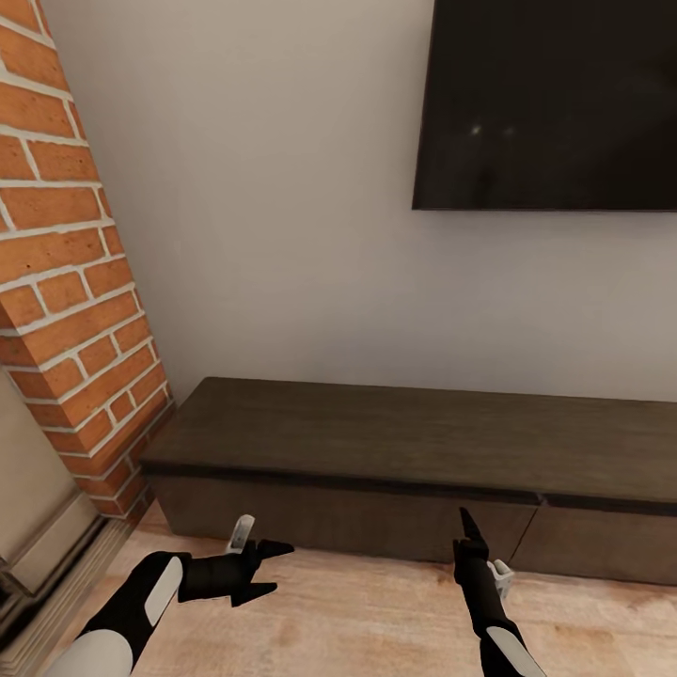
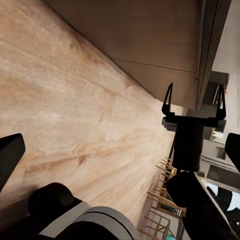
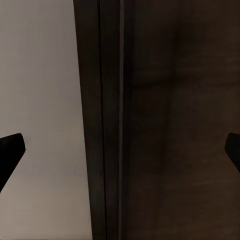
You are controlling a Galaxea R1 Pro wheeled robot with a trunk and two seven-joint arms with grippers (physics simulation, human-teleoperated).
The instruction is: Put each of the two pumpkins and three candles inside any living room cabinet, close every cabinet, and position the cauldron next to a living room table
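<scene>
The long low dark-brown cabinet (image 1: 376,442) stands against the wall ahead, its plain fronts flush and shut. My left gripper (image 1: 280,567) hovers open over the floor just before the cabinet's left front, nothing between its fingers. My right gripper (image 1: 465,525) points at the cabinet's front near the seam between two fronts. In the left wrist view, the right gripper (image 2: 194,100) has its two fingers spread apart and empty. The right wrist view looks close at the cabinet's front edge (image 3: 165,120). Pumpkins, candles and cauldron are out of view.
A red brick column (image 1: 66,282) rises at the left, close to the cabinet's left end. A dark television (image 1: 555,103) hangs on the wall above the cabinet. Light wooden floor (image 1: 376,611) lies under both arms. Wooden slatted furniture (image 2: 160,200) shows behind the right arm.
</scene>
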